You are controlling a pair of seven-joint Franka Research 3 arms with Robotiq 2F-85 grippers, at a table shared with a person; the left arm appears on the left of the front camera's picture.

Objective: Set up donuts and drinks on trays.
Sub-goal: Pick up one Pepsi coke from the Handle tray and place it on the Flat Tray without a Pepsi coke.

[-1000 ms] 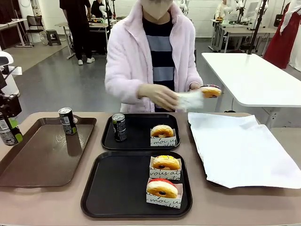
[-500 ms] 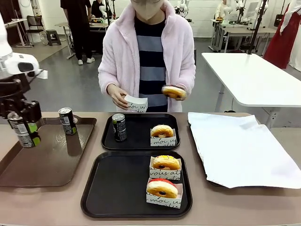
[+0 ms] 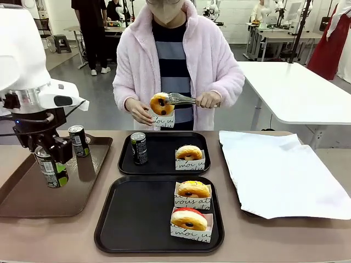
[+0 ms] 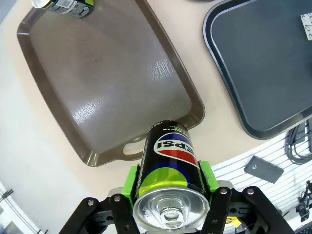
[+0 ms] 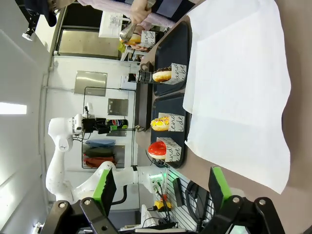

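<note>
— Fingers (image 4: 130, 183) of the left arm: what is held?
— A drink can (image 4: 168, 180) is clamped between them, at left of frame above the brown tray (image 3: 33, 192).
— And the right fingers (image 5: 108, 187)?
— Spread apart, nothing grasped. Donuts (image 3: 193, 189) are seen on two black trays (image 3: 137, 219) at centre.
</note>
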